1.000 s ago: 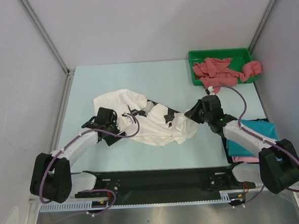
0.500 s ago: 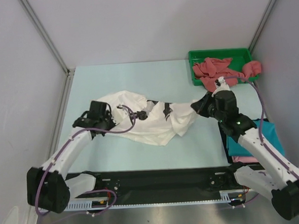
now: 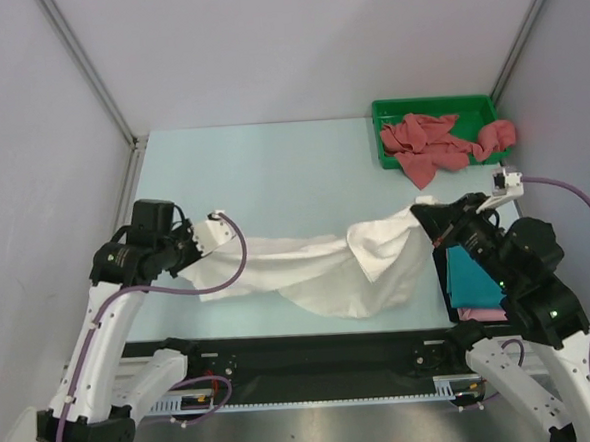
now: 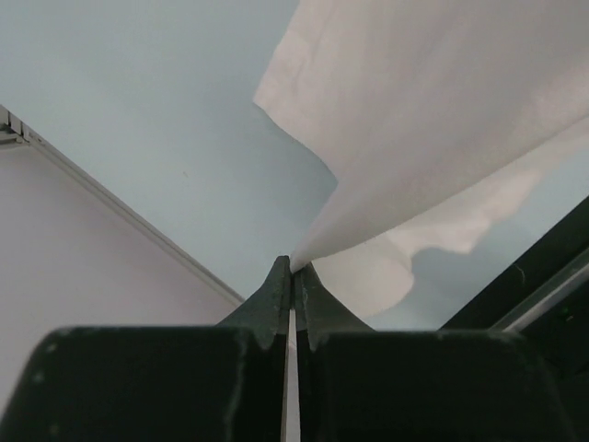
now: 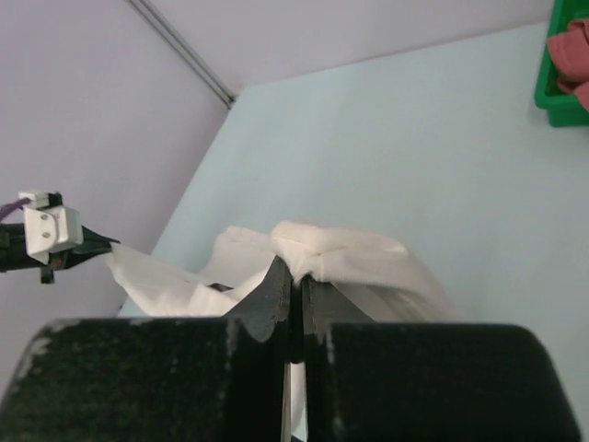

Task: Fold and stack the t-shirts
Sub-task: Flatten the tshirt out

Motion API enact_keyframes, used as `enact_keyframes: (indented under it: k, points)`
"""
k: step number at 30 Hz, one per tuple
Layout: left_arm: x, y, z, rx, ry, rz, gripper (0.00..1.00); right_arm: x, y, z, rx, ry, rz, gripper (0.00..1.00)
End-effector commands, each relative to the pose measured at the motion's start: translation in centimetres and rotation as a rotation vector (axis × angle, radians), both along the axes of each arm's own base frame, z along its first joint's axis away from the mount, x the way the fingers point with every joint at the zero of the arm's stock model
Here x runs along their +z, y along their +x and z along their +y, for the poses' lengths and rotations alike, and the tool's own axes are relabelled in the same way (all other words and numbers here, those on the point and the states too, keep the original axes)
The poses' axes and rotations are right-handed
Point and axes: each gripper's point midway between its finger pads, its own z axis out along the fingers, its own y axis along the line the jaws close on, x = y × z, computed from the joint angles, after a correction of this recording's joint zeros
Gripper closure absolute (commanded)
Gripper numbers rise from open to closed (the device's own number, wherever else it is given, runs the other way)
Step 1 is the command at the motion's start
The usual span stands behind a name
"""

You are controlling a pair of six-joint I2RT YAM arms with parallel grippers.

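Observation:
A white t-shirt hangs stretched in the air between both arms, sagging in the middle above the table. My left gripper is shut on its left end; in the left wrist view the cloth fans out from the pinched tips. My right gripper is shut on the shirt's right end, where bunched fabric sits at the tips. Dusty red t-shirts lie crumpled in the green tray. A folded teal t-shirt lies on a pink one at the right, partly under my right arm.
The green tray stands at the back right corner, with red cloth spilling over its right edge. A black base rail runs along the near table edge. Grey walls close in the left, back and right sides.
The left gripper closed on the white shirt's left end. Both arms rose and pulled apart, lifting the crumpled shirt off the table and stretching it out.

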Motion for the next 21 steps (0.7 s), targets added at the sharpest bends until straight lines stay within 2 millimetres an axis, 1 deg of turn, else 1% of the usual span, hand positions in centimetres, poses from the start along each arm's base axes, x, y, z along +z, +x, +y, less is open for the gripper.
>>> enact_keyframes:
  k: [1, 2, 3, 4, 5, 6, 7, 8, 9, 10, 11, 12, 13, 14, 15, 16, 17, 19, 20, 21]
  points:
    - [-0.7, 4.7, -0.2, -0.05, 0.064, -0.06, 1.0, -3.5, 3.5, 0.1, -0.052, -0.084, 0.035, 1.0]
    - [-1.2, 5.9, -0.5, -0.054, 0.069, -0.062, 0.99, -4.3, 4.7, 0.1, -0.079, -0.1, 0.045, 1.0]
    - [-2.8, 7.5, -0.9, -0.061, 0.08, -0.021, 0.96, -5.6, 6.7, 0.6, -0.085, -0.126, 0.053, 1.0]
    - [-3.3, 8.8, -1.2, -0.059, 0.077, -0.025, 0.93, -6.6, 8.0, 0.7, -0.093, -0.151, 0.068, 1.0]
    - [-2.9, 11.2, -1.7, -0.052, 0.067, -0.074, 0.92, -7.6, 9.1, 0.8, -0.098, -0.172, 0.082, 1.0]
    - [-4.9, 12.7, -2.0, -0.037, 0.068, -0.026, 0.88, -8.7, 10.1, 0.9, -0.105, -0.184, 0.104, 1.0]
    - [-5.6, 14.1, -1.8, -0.008, 0.081, -0.022, 0.84, -10.7, 12.3, 1.4, -0.111, -0.2, 0.146, 1.0]
    - [-4.6, 16.6, -2.1, 0.037, 0.058, -0.08, 0.79, -11.8, 13.3, 1.1, -0.126, -0.183, 0.178, 1.0]
    - [-5.0, 17.9, -1.7, 0.078, 0.074, -0.09, 0.66, -12.4, 14.5, 1.3, -0.124, -0.161, 0.196, 1.0]
    - [-6.8, 19.3, -0.9, 0.135, 0.121, -0.068, 0.61, -14.7, 15.7, 1.4, -0.124, -0.152, 0.269, 1.0]
    - [-5.6, 21.2, -0.9, 0.193, 0.098, -0.126, 0.59, -15.5, 16.4, 1.4, -0.111, -0.105, 0.314, 1.0]
    - [-5.4, 21.7, -0.9, 0.216, 0.09, -0.135, 0.57, -15.8, 16.9, 1.5, -0.106, -0.086, 0.334, 1.0]
    - [-4.5, 21.8, -1.1, 0.225, 0.068, -0.152, 0.55, -16.2, 17.3, 1.5, -0.104, -0.08, 0.349, 1.0]
    - [-3.9, 21.2, -2.3, 0.197, 0.0, -0.142, 0.53, -17.2, 17.6, 1.4, -0.111, -0.085, 0.38, 1.0]
    - [-3.5, 20.4, -3.0, 0.162, -0.033, -0.136, 0.48, -17.4, 17.7, 1.3, -0.119, -0.081, 0.391, 1.0]
    - [-3.4, 19.3, -3.9, 0.111, -0.072, -0.119, 0.46, -17.9, 17.6, 1.2, -0.12, -0.084, 0.402, 1.0]
    - [-3.3, 16.5, -5.0, 0.017, -0.105, -0.089, 0.45, -17.9, 17.4, 1.1, -0.125, -0.083, 0.401, 1.0]
    - [-4.9, 13.2, -5.2, -0.056, -0.082, -0.026, 0.44, -18.0, 16.9, 1.0, -0.125, -0.086, 0.398, 1.0]
    - [-6.9, 10.9, -4.8, -0.103, -0.038, 0.02, 0.44, -18.4, 16.7, 0.7, -0.133, -0.092, 0.403, 1.0]
    - [-8.2, 9.4, -4.6, -0.127, 0.001, 0.054, 0.45, -18.1, 16.4, 0.6, -0.137, -0.091, 0.39, 1.0]
